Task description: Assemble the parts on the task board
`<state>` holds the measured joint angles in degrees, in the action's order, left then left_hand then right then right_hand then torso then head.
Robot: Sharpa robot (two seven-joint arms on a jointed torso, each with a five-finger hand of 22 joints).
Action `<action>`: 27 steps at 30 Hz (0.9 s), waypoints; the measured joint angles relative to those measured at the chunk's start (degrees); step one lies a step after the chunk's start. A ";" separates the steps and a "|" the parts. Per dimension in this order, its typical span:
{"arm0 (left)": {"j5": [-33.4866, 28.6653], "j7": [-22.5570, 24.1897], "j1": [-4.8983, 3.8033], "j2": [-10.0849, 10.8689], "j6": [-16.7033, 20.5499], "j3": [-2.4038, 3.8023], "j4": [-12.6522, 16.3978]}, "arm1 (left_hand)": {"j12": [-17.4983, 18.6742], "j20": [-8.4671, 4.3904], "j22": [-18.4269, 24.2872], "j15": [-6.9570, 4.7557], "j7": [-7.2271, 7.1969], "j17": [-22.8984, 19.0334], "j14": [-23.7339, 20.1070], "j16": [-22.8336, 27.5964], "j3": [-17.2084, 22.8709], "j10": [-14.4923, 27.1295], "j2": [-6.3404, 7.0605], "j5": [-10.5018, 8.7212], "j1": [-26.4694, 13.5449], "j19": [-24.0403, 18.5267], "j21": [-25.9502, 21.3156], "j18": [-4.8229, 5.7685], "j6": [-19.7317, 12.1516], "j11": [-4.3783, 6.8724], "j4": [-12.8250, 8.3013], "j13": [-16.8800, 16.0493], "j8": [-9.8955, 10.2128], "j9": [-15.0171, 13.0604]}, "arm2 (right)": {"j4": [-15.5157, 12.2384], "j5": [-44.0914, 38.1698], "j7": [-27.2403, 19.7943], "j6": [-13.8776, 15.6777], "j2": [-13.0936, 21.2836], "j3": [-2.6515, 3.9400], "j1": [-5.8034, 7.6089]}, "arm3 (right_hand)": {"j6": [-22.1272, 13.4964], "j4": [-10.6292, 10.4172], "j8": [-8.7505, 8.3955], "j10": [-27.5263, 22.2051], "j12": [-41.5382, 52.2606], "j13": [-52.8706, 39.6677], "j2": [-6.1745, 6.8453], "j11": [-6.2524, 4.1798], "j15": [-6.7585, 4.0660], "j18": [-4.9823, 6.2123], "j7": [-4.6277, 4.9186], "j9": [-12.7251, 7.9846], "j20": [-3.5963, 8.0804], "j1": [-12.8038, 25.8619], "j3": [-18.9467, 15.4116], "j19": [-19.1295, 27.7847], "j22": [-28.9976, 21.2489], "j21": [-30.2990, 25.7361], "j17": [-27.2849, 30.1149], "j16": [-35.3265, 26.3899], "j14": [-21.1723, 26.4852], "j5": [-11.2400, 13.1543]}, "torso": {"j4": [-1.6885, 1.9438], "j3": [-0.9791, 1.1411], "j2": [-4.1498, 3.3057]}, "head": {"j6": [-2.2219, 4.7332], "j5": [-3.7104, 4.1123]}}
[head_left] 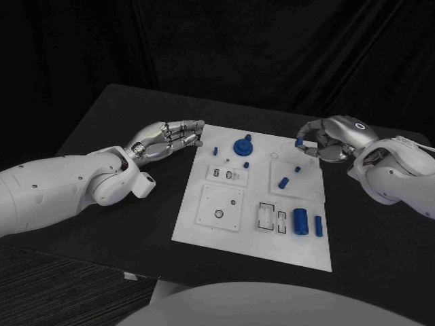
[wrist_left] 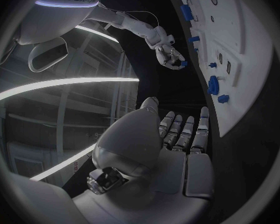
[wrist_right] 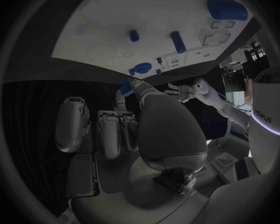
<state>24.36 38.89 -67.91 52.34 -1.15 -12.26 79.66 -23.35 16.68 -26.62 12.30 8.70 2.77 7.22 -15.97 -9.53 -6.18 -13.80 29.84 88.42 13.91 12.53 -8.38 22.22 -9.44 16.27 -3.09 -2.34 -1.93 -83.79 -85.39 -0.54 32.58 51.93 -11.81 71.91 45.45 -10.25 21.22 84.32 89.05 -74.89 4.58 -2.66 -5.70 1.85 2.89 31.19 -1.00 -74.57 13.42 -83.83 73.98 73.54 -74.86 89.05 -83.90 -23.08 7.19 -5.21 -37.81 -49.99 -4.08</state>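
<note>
Head view: the white task board (head_left: 217, 227) is being carried by the black desk (head_left: 110, 122), lying flat at its middle. The left hand (head_left: 166, 140) is being held just beside the board's far left corner, its fingers (head_left: 188, 136) nearly straight and side by side, with nothing in them. The right hand (head_left: 325, 139) is being held at the board's far right corner, and a small blue part (head_left: 299, 143) is being pinched at its fingertips. A round blue knob (head_left: 243, 146) is standing near the board's far edge, a short blue peg (head_left: 284, 181) is lying toward the middle, and two blue cylinders (head_left: 301, 221) are lying side by side near the right edge.

Left wrist view: the left hand (wrist_left: 177, 149) is being shown from behind, its fingers (wrist_left: 187, 129) extended side by side toward the board's edge (wrist_left: 230, 99), holding nothing. The right hand (wrist_left: 171, 57) is seen beyond, with a blue piece at its fingertips.

Right wrist view: the blue part (wrist_right: 126, 87) is being gripped between the thumb and a finger of the right hand (wrist_right: 134, 129), just short of the board (wrist_right: 115, 30).
</note>
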 measured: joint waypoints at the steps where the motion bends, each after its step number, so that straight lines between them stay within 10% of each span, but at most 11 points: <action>1: 0.00 0.00 0.01 -0.07 -0.01 0.00 -0.03 | 0.00 0.00 0.00 0.00 0.00 0.00 0.00 0.00 0.00 0.00 0.00 0.00 0.00 0.00 0.00 0.00 0.00 0.00 0.00 0.00 0.00 0.00 | -0.62 0.11 -0.02 0.01 -0.48 0.00 0.15 | 0.00 0.00 0.00 0.00 0.00 0.00 0.00 0.00 0.00 0.00 0.00 0.00 0.00 0.00 0.00 0.00 0.00 0.00 0.00 0.00 0.00 0.00 | 0.00 -0.01 0.01 | 0.00 -0.10; 27: 0.00 0.00 0.31 -0.82 -0.49 0.00 -0.32 | 0.00 0.00 0.00 0.00 0.00 0.00 0.00 0.00 0.00 -0.01 0.00 0.00 0.00 0.00 0.00 0.00 0.00 -0.01 0.00 0.00 0.00 0.00 | 0.55 1.35 -0.49 -6.89 -12.08 -0.03 -3.99 | -0.51 0.01 0.37 0.01 0.00 0.00 0.01 0.02 0.01 0.00 0.52 0.53 -0.01 0.01 0.01 0.01 0.00 -0.23 0.00 -0.03 0.00 -0.89 | 0.14 0.09 0.11 | 0.00 -1.13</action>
<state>24.36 38.89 -67.61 51.52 -1.64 -12.27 79.34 -23.35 16.68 -26.62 12.30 8.70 2.77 7.23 -15.97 -9.53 -6.18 -13.80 29.84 88.42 13.91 12.53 -8.38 22.22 -9.45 16.27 -3.09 -2.34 -1.93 -83.24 -84.04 -1.02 25.69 39.85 -11.84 67.92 44.94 -10.24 21.59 84.32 89.05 -74.89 4.59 -2.64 -5.68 1.85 3.41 31.72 -1.00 -74.56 13.43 -83.83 73.98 73.31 -74.86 89.03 -83.90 -23.97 7.32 -5.11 -37.71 -49.99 -5.21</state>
